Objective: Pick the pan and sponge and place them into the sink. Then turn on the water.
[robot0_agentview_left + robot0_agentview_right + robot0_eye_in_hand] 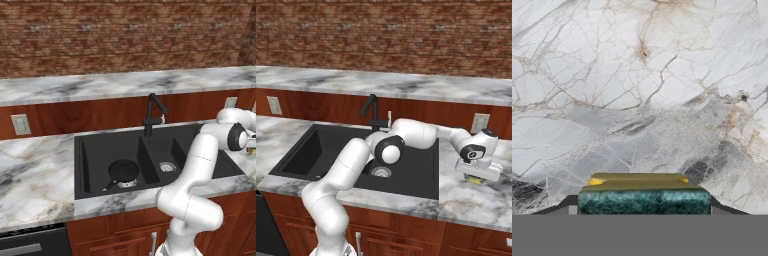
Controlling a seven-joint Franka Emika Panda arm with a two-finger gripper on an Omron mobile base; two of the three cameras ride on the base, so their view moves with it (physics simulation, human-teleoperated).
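The black pan point(123, 170) lies in the left basin of the black sink point(80, 145), its handle pointing to the front left. On the marble counter right of the sink rests the sponge point(644, 192), yellow with a dark green side facing the hand camera. My gripper point(644, 207) is down over it, one finger pressed against each end. From the right base view the gripper point(474, 178) points down at the counter with a sliver of the yellow sponge point(475, 181) under it. No water is in view at the spout of the faucet point(154, 112).
The right basin's silver drain point(167, 166) shows beside the arm. The arm reaches across the sink point(306, 150) to the right counter point(471, 205). A wall socket point(479, 121) sits behind the gripper, and a raised marble ledge point(100, 85) runs along the brick wall.
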